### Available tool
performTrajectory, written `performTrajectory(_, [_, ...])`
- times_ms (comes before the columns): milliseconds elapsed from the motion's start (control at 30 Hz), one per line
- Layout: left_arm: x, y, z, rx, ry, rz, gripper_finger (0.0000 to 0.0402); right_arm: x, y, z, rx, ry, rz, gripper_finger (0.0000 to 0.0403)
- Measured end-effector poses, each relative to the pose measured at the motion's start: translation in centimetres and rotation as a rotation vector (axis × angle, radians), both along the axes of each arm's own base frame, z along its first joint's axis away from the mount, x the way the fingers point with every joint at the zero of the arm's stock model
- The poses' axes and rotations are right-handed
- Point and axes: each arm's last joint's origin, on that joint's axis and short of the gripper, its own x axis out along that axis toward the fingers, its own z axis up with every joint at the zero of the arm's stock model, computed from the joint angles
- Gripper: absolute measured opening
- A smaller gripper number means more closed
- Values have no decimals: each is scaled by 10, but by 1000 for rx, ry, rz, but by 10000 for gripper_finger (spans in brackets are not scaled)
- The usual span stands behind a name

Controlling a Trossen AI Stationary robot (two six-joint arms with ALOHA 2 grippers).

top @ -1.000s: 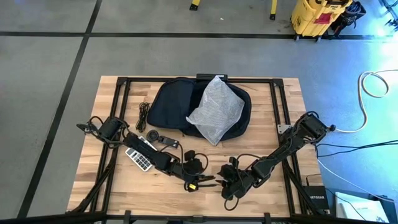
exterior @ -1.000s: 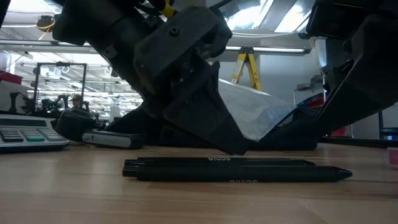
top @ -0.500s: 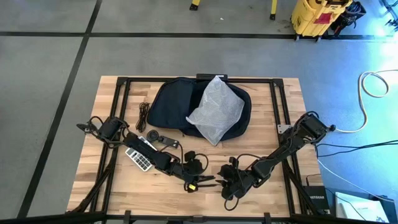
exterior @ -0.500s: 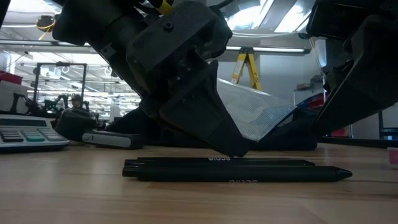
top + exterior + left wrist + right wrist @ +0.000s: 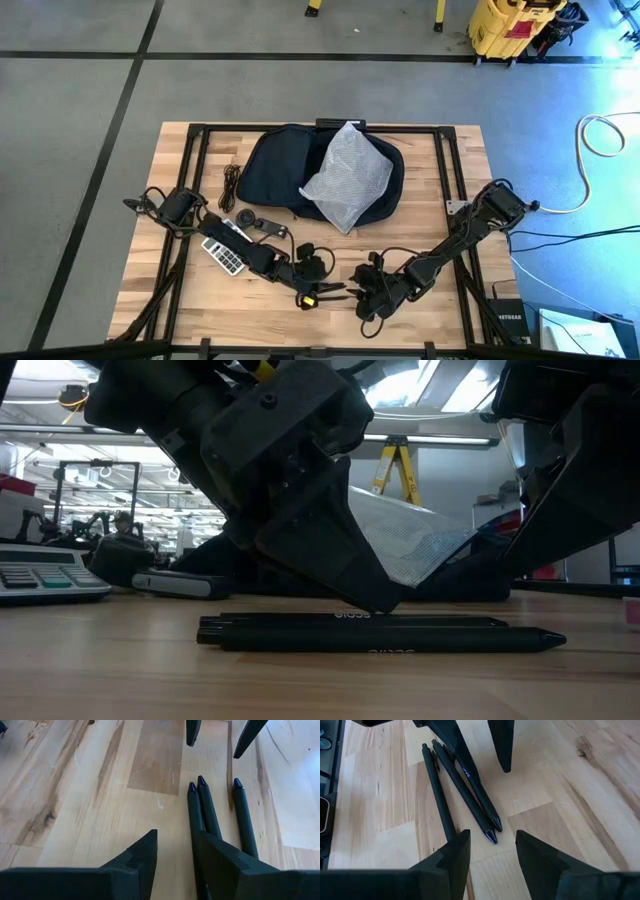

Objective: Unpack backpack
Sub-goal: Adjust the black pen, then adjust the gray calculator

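Black pens [image 5: 462, 785] lie btwn both pincers – left pincer [image 5: 175, 852] and right pincer [image 5: 492, 847] open, empty; a low sweep could roll them off the surface [image 5: 190, 310].

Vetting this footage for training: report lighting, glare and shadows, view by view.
High view: table evenly lit, blue-white glare on the floor at top right. Low view: backlit by ceiling lights, arms dark silhouettes above the pens. Left wrist view: washed-out bright patch on the wood. Right wrist view: soft pen shadows.
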Motion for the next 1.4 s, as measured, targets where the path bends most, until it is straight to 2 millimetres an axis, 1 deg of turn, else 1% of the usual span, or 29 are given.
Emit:
performTrajectory(667, [0,-2,0,-20,7,-24,123,0,0,0,0,0,0,143])
performTrajectory(1067, [-2,-6,1,-28,0,-49,123,0,0,0,4,-5,0,143])
performTrajectory(1300, [1,-2,3,-4,-31,9,123,2,1,2,9,-30,-1,143])
performTrajectory(1400, [1,0,12,12,-65,41,123,3,1,3,-4,-49,-17,143])
